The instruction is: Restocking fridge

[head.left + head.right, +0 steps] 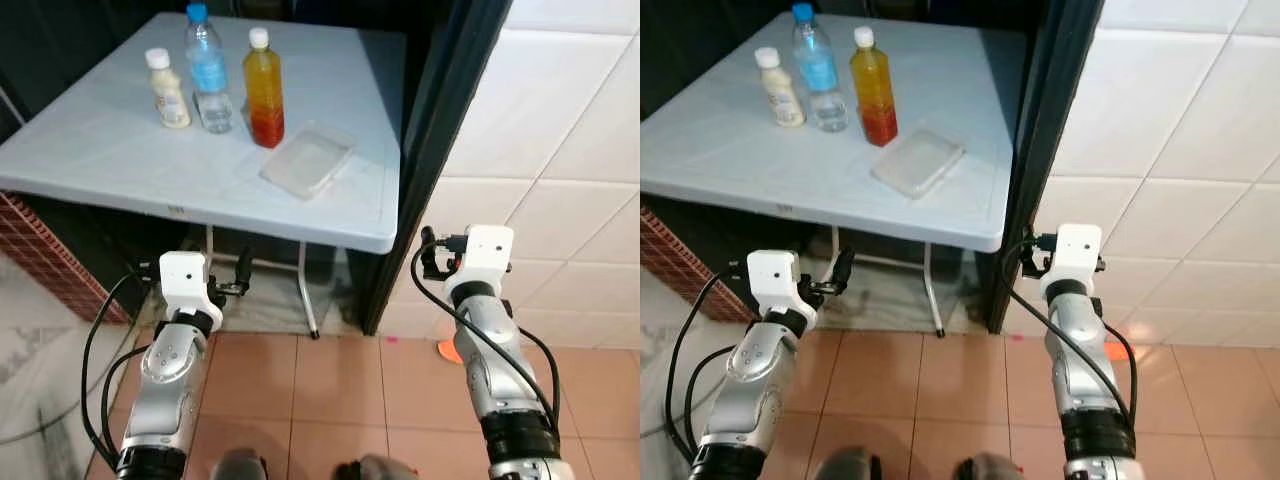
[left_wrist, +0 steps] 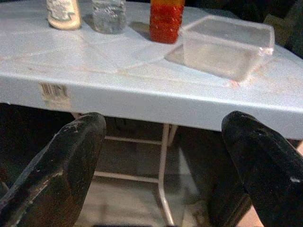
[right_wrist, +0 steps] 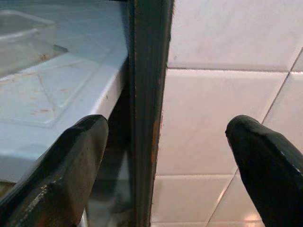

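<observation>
The left gripper [image 2: 163,161] hangs in front of the front edge of the white table [image 1: 120,140], its two black fingers [image 2: 61,165] spread wide with nothing between them and touching nothing. The right gripper [image 3: 170,165] is raised level with the table's right corner, fingers [image 3: 265,165] equally wide apart and empty, facing the dark door frame [image 1: 440,130] and the white tiled wall [image 1: 560,150] beside it.

On the table's far side stand three bottles in a row: a small cream bottle [image 1: 166,90] with a white cap, a clear water bottle [image 1: 208,70] with a blue cap and label just beside it, then an orange drink bottle [image 1: 264,90] with a white cap. Near the orange bottle, closer to the table's front right, lies a clear lidded plastic container [image 1: 308,160]. A barcode sticker [image 2: 53,90] sits on the table's front edge.

The table stands on thin metal legs [image 1: 305,290] over a terracotta tiled floor [image 1: 330,390]. A low red brick wall [image 1: 50,260] runs at the left.

The container is empty. The space under the table is dark, and the bottle tops are cut off in the left wrist view.
</observation>
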{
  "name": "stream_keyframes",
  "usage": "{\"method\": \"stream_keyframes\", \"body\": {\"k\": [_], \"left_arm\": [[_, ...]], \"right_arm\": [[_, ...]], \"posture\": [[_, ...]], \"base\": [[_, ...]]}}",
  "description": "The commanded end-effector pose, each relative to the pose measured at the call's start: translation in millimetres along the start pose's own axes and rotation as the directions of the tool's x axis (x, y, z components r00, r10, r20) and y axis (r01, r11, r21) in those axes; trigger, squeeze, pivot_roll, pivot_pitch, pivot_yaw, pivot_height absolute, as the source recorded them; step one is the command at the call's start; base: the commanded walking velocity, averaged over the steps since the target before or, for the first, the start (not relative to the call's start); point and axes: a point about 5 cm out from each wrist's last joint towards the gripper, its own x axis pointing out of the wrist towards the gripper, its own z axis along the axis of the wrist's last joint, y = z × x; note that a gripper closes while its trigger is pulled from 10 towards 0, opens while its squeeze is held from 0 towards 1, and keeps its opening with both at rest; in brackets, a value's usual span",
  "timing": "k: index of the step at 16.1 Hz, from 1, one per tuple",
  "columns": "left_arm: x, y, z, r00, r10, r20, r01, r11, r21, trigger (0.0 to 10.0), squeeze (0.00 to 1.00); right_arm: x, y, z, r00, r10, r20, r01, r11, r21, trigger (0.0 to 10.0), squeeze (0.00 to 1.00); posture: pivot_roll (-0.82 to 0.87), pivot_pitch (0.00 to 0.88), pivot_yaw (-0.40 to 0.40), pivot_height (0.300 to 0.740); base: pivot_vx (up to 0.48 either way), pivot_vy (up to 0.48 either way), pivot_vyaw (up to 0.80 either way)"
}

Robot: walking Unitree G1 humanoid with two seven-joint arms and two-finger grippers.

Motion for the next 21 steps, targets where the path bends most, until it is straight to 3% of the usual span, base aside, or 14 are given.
{"method": "stream_keyframes", "body": {"k": [1,12,21], "left_arm": [[-1.4,6.6,1.8,1.000,0.024,0.007,-0.024,1.000,0.005,10.0,0.00],[1.9,7.1,7.7,0.999,0.029,0.034,-0.029,1.000,-0.003,10.0,0.00],[3.1,6.2,10.3,0.998,0.019,0.058,-0.020,1.000,0.004,10.0,0.00]], "right_arm": [[-0.3,3.0,5.7,0.999,0.022,0.030,-0.022,1.000,-0.016,10.0,0.00],[0.1,5.3,10.3,0.998,0.031,0.045,-0.031,0.999,-0.010,10.0,0.00],[-4.1,4.9,3.8,0.999,0.039,0.038,-0.037,0.999,-0.033,10.0,0.00]], "posture": [[0.05,0.058,0.000,0.740],[0.05,0.045,0.001,0.740],[0.04,0.036,0.001,0.740]], "base": [[0.000,0.000,0.00],[0.023,0.389,0.00],[0.000,0.000,0.00]]}}
